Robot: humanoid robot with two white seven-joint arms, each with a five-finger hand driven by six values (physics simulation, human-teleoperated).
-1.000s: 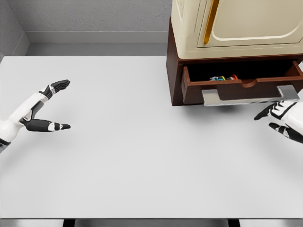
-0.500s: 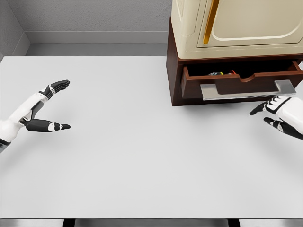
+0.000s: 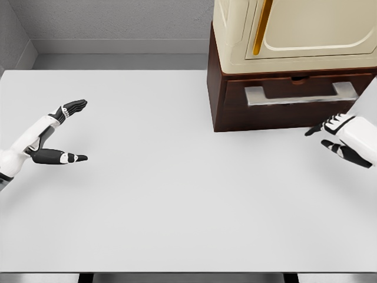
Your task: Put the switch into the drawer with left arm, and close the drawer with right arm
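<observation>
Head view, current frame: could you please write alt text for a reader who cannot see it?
A brown drawer with a grey handle sits shut under a cream cabinet on a white table. The right hand hovers open just in front of it, and the left hand rests open at far left.

A white table (image 3: 147, 194) carries a brown-based cabinet (image 3: 283, 65).

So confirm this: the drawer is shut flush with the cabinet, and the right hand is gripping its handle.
Not quite. The drawer is shut, but the head view shows the right hand open and clear of the handle, hanging below and to the right of it with nothing held.
</observation>
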